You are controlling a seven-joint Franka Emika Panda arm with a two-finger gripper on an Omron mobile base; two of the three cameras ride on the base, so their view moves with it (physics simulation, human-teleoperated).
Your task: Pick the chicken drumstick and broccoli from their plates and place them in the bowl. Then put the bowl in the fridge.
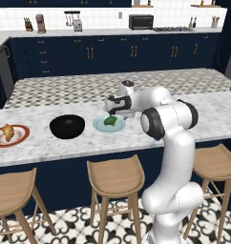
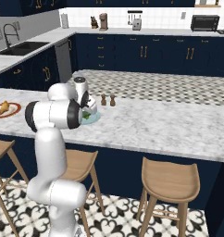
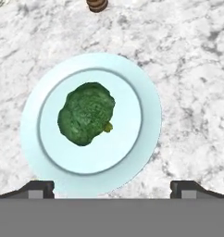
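While my gripper (image 3: pixel 112 187) hangs wide open and empty above the broccoli (image 3: pixel 86 120) on its pale plate (image 3: pixel 146 92), I judge the next move (a sideways shift while lowering) must centre it between my fingers.

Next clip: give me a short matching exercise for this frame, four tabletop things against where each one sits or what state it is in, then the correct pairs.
Column one:
1. broccoli
2. chicken drumstick
3. bowl
4. gripper

Column two:
A. on the red-rimmed plate
B. empty, between the two plates
C. jaws wide open, above the pale blue plate
D. lying on the pale blue plate

Pairs: 1-D, 2-A, 3-B, 4-C
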